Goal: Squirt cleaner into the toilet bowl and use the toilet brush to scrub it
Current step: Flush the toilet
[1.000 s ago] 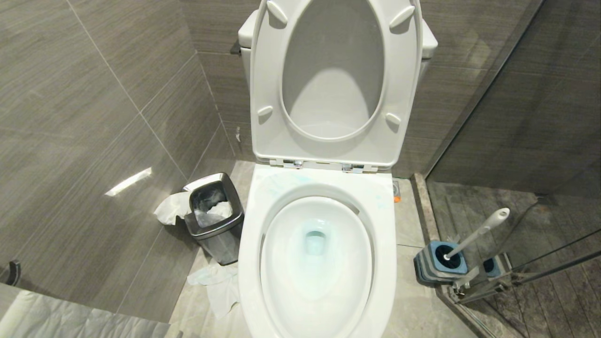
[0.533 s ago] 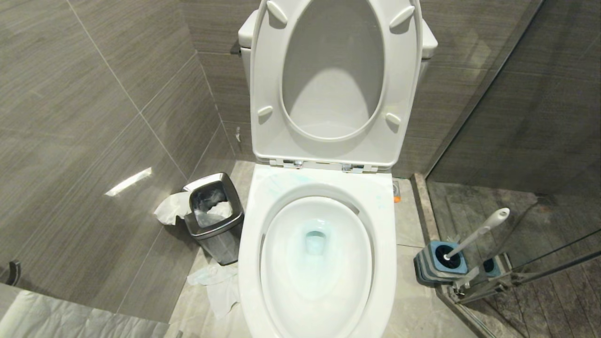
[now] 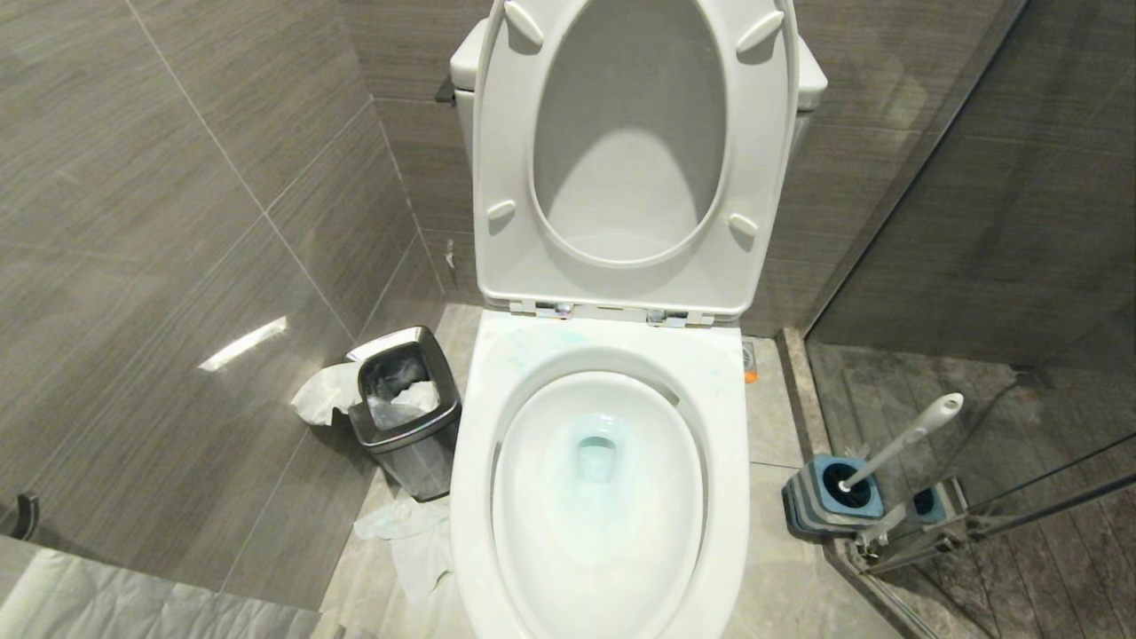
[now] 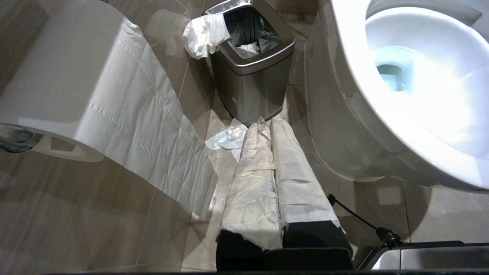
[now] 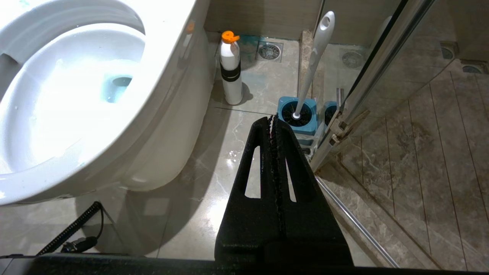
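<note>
The large glossy white ceramic toilet bowl (image 3: 596, 497) fills the lower centre of the head view, its hinged white plastic seat and lid (image 3: 632, 160) raised upright against the grey tiled wall (image 3: 177, 195). Pale teal-blue cleaner (image 3: 596, 457) tints the water at the bowl's drain, and faint teal streaks show on the rim near the hinges.

At left centre, just beside the bowl, stands a small square brushed-steel waste bin (image 3: 404, 413) with white tissue hanging over its edge; more crumpled white tissue (image 3: 413, 537) lies on the floor below it.

At the lower right, near a glass shower door (image 3: 976, 266), the toilet brush (image 3: 901, 441) with its long slim white handle rests tilted in a squat grey-ribbed, blue-topped holder (image 3: 830, 497).

In the right wrist view, a white cleaner bottle with an orange cap (image 5: 231, 72) stands upright on the floor tiles beside the toilet's base.

The left gripper (image 4: 269, 124), its fingers wrapped in white paper, is closed and empty low over the floor. The black right gripper (image 5: 273, 120) is likewise pressed closed on nothing, near the holder.
</note>
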